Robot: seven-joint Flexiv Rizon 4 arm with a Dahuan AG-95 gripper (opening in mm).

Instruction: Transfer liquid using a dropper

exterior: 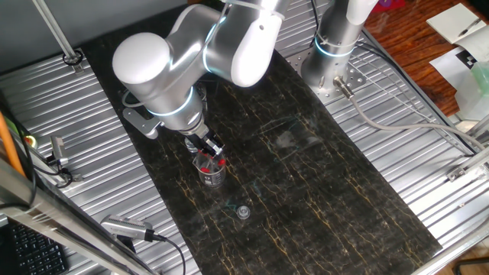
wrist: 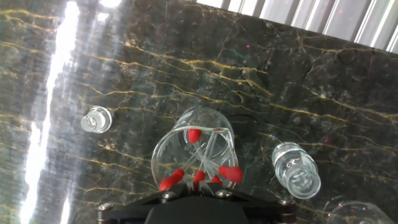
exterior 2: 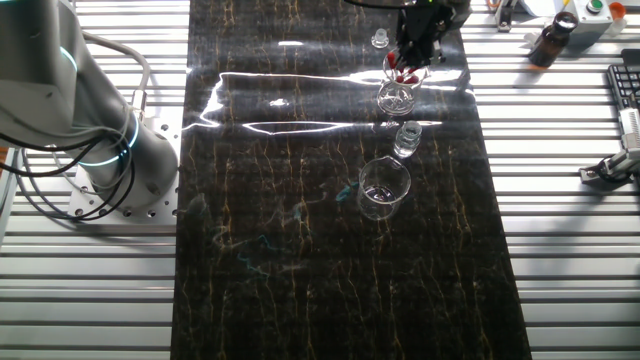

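Droppers: several red-bulbed droppers [wrist: 230, 173] stand together, leaning against one another, in a small clear beaker [wrist: 194, 149] on the dark marbled table [wrist: 155, 74].
Gripper: the gripper [exterior: 210, 150] hangs directly over that beaker, fingertips at the bulbs; it has closed, but whether on one, I cannot tell.
Neighbours: an open vial [exterior 2: 407, 137] stands just beside the beaker, a larger empty-looking beaker [exterior 2: 382, 188] beyond it, and a small glass stopper [wrist: 95, 119] on the other side.
Risk: the bulbs crowd together, so the fingers may pinch two droppers, or drag the light beaker over when lifting.
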